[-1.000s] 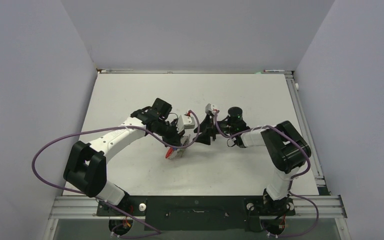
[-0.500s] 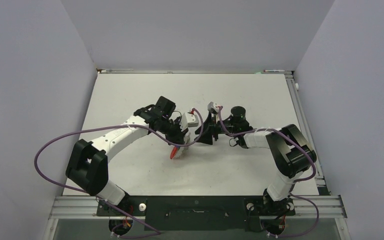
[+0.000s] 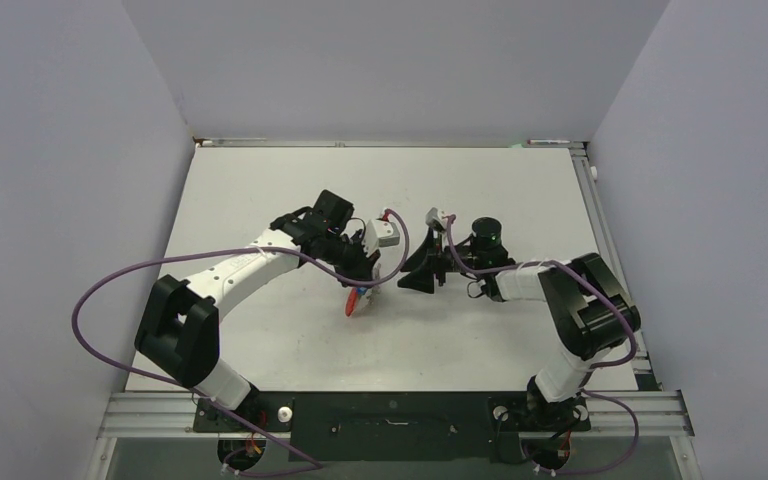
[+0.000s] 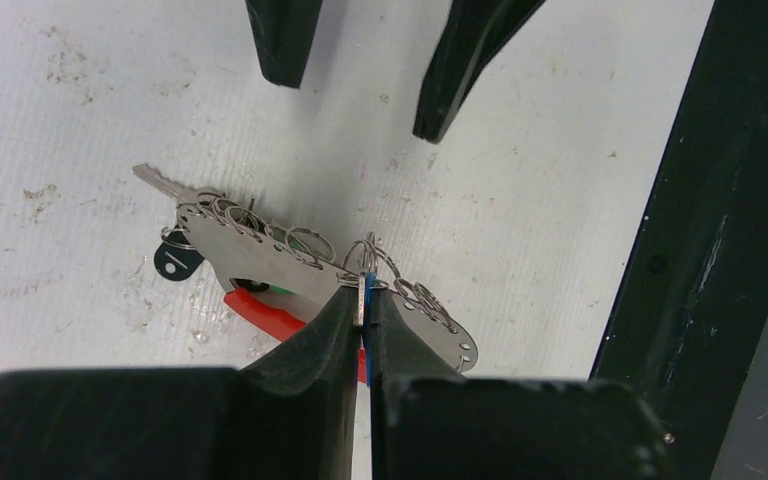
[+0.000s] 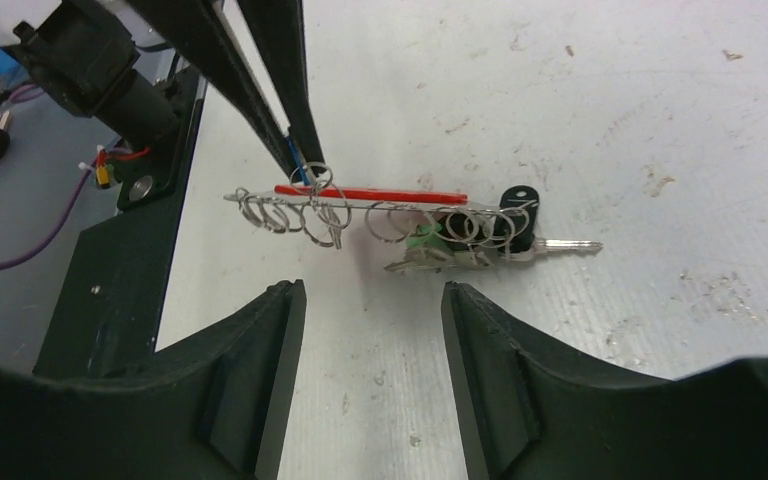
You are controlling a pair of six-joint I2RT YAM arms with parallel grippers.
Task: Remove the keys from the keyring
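Note:
The keyring (image 4: 260,262) is a grey metal plate lined with small rings, backed by a red arc (image 4: 260,310); it hangs just above the table. My left gripper (image 4: 364,297) is shut on the blue-headed key (image 5: 295,165) at the plate's edge. A silvery key (image 4: 155,180), a black tag (image 4: 175,260) and a green-headed key (image 5: 425,240) dangle from the far end. My right gripper (image 5: 373,290) stands open, a short way in front of the keyring (image 5: 370,200), touching nothing. From above, the red arc (image 3: 352,303) shows under the left gripper (image 3: 363,283), with the right gripper (image 3: 407,281) to its right.
The white table (image 3: 480,190) is scuffed. A black frame rail (image 4: 680,250) runs along its near edge. Purple cables (image 3: 110,290) loop off both arms. Grey walls enclose the table on three sides.
The right gripper has drawn back a little to the right, away from the keyring. The left gripper has shifted slightly right, still gripping the key.

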